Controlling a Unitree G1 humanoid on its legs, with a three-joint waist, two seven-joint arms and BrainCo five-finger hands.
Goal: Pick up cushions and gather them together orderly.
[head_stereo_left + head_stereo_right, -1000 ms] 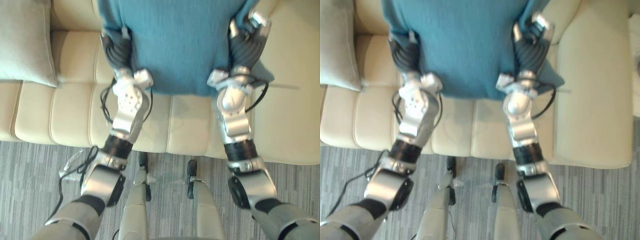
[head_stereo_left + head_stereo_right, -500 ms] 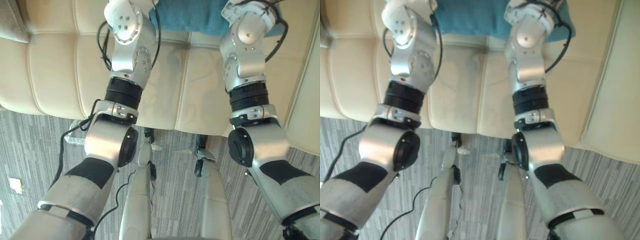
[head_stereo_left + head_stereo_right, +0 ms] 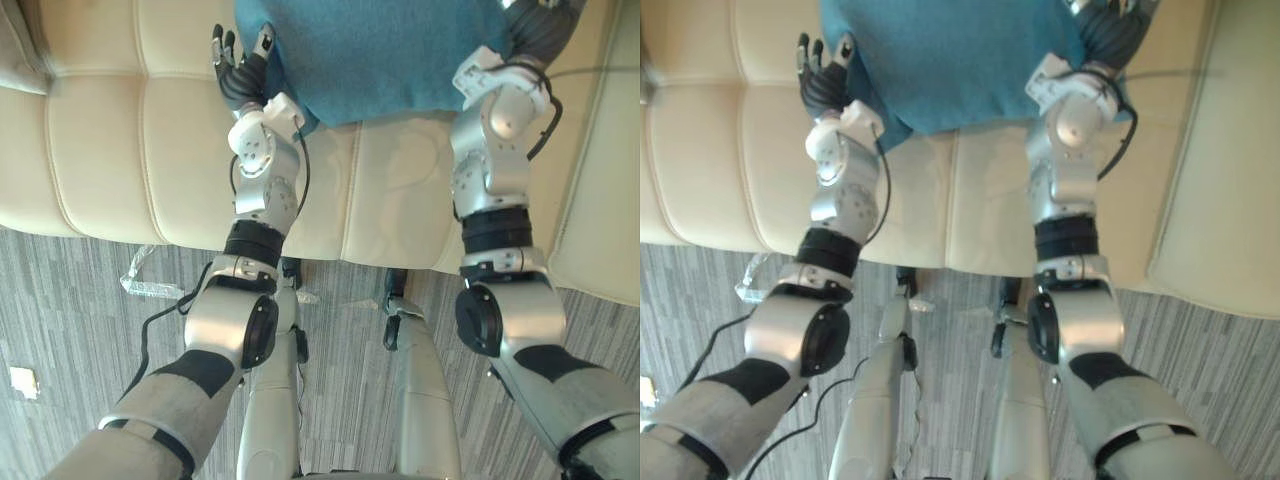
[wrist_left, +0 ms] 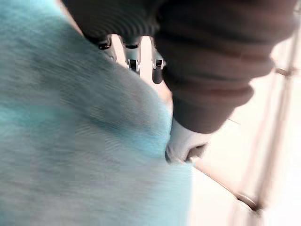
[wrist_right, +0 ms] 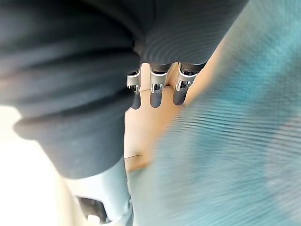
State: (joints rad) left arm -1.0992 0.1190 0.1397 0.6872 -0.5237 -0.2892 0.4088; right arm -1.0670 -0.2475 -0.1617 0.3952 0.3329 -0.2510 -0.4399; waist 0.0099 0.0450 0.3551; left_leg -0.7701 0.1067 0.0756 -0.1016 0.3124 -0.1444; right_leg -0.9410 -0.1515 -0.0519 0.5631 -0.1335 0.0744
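Note:
A teal cushion (image 3: 380, 50) lies on the cream sofa (image 3: 100, 150), toward the backrest. My left hand (image 3: 235, 65) stands just off the cushion's left edge with its fingers (image 4: 131, 56) straight and holding nothing; the teal cloth (image 4: 70, 132) runs close beside them. My right hand (image 3: 1110, 25) is at the cushion's right edge, partly cut off by the picture's top. Its fingers (image 5: 155, 89) are straight too, with the cushion (image 5: 235, 141) alongside them, not gripped.
The corner of a pale cushion (image 3: 15, 50) shows at the far left of the sofa. The sofa's armrest (image 3: 610, 200) rises on the right. On the grey floor lie a clear plastic piece (image 3: 140, 280) and a small white scrap (image 3: 20, 380).
Both hands were curled on the teal cushion's sides a second ago; now their fingers are straight and off it. The camera has tilted down meanwhile.

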